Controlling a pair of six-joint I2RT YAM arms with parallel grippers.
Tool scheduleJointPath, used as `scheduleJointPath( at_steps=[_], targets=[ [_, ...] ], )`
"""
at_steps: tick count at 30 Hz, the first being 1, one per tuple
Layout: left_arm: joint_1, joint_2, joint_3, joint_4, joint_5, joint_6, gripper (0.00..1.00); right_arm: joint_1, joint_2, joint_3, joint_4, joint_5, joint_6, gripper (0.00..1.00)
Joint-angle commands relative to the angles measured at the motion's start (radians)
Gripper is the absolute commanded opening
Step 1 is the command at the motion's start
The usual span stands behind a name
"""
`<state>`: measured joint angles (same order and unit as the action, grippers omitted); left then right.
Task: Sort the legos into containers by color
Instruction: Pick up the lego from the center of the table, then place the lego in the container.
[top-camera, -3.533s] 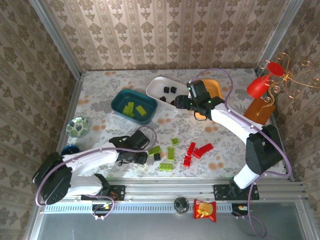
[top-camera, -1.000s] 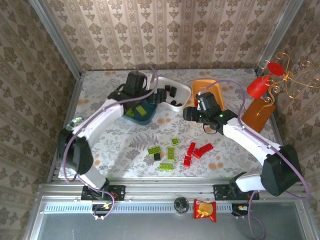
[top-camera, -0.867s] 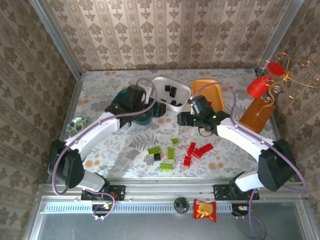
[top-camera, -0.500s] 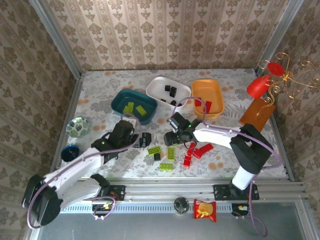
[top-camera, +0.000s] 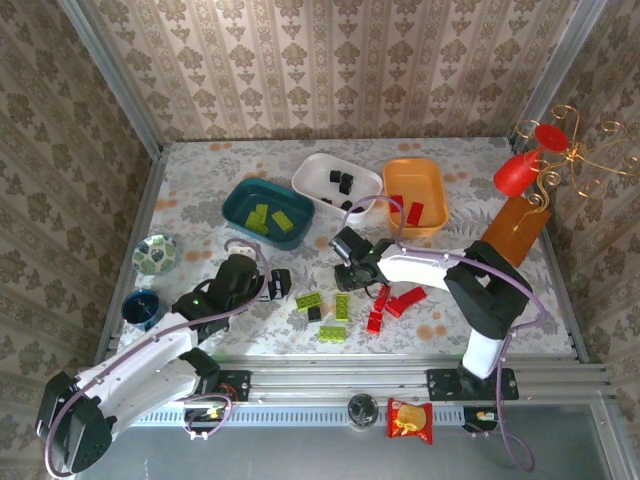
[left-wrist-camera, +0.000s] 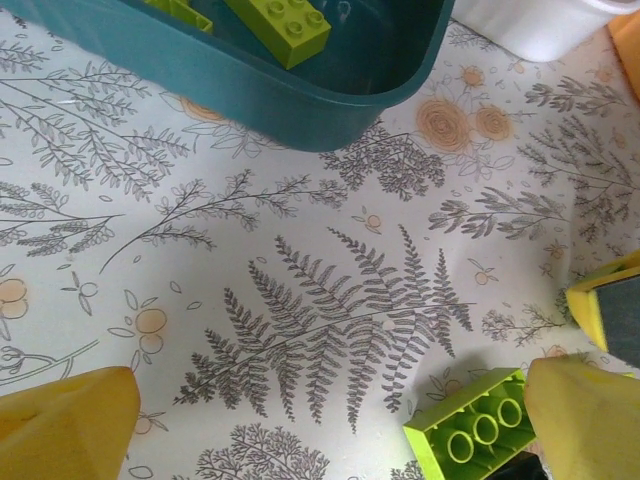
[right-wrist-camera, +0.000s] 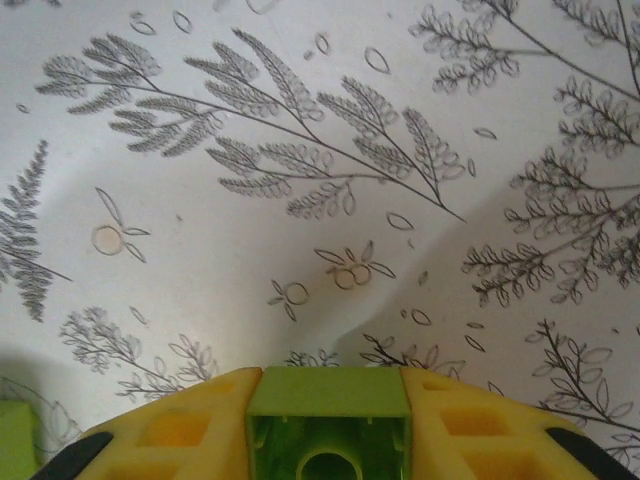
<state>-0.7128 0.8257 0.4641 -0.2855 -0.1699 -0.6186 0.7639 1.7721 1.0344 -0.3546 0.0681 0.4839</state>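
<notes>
The right gripper (top-camera: 352, 270) is low over the middle of the table. In the right wrist view its yellow fingers (right-wrist-camera: 170, 430) are shut on a lime-green lego (right-wrist-camera: 328, 392). The left gripper (top-camera: 277, 283) hangs open, left of a green lego (top-camera: 308, 299); the left wrist view shows that brick (left-wrist-camera: 470, 430) by the right finger (left-wrist-camera: 585, 405), untouched. More green (top-camera: 341, 306), black (top-camera: 314, 313) and red legos (top-camera: 407, 299) lie near the front. The teal container (top-camera: 232, 212) holds green bricks, the white one (top-camera: 310, 170) black cubes, the orange one (top-camera: 440, 195) red bricks.
A patterned round bowl (top-camera: 154, 254) and a dark blue cup (top-camera: 140, 305) stand at the left edge. A red and orange ornament (top-camera: 520, 210) stands at the right. A snack packet (top-camera: 410, 420) lies on the front rail.
The left arm swung back from the teal container towards the near side, staying open. The right gripper came down from beside the orange container and shut on a green lego.
</notes>
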Motion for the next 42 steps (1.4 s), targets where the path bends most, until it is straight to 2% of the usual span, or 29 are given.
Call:
scheduleJointPath(
  at_steps=[1,4,7,14,20,21,22,23,25,28,31,37,42],
  targets=[
    [-0.001,-0.04,-0.002,-0.049,-0.047,-0.022,1.0,0.005,-0.043,0.057,0.006,-0.005,-0.036,0.31],
    [0.005,-0.076,-0.005,-0.074,-0.057,-0.02,1.0,0.001,-0.083,0.13,0.015,-0.052,-0.071,0.29],
    [0.009,-0.117,-0.011,-0.1,-0.072,-0.022,1.0,0.0,-0.057,0.25,0.018,-0.123,-0.112,0.29],
    [0.018,-0.214,-0.014,-0.186,-0.099,-0.046,1.0,-0.01,0.176,0.596,-0.021,-0.192,-0.149,0.29],
    [0.023,-0.227,-0.013,-0.199,-0.026,-0.037,0.99,-0.033,0.38,0.826,-0.028,-0.166,-0.125,0.31],
    [0.024,-0.221,-0.012,-0.199,-0.015,-0.036,0.99,-0.034,0.403,0.855,-0.026,-0.165,-0.123,0.34],
    [0.024,-0.216,-0.012,-0.196,-0.002,-0.034,0.99,-0.035,0.428,0.888,-0.03,-0.162,-0.124,0.42],
    [0.024,-0.21,-0.012,-0.19,0.011,-0.031,0.99,-0.035,0.443,0.92,-0.039,-0.158,-0.124,0.55],
    [0.024,-0.199,-0.011,-0.169,0.046,-0.02,1.0,-0.036,0.45,0.956,-0.051,-0.151,-0.121,0.69],
    [0.023,-0.16,-0.007,-0.124,0.106,0.002,1.0,-0.039,0.392,0.926,-0.027,-0.147,-0.119,0.76],
    [0.021,-0.076,0.009,-0.085,0.167,0.025,1.0,-0.044,0.297,0.828,-0.002,-0.13,-0.122,0.77],
    [-0.027,0.13,0.088,-0.002,0.285,0.106,0.99,-0.07,0.062,0.514,0.052,-0.096,-0.087,0.77],
    [-0.123,0.335,0.244,0.014,0.349,0.19,0.89,-0.125,-0.131,0.22,0.058,-0.044,-0.043,0.77]
  ],
)
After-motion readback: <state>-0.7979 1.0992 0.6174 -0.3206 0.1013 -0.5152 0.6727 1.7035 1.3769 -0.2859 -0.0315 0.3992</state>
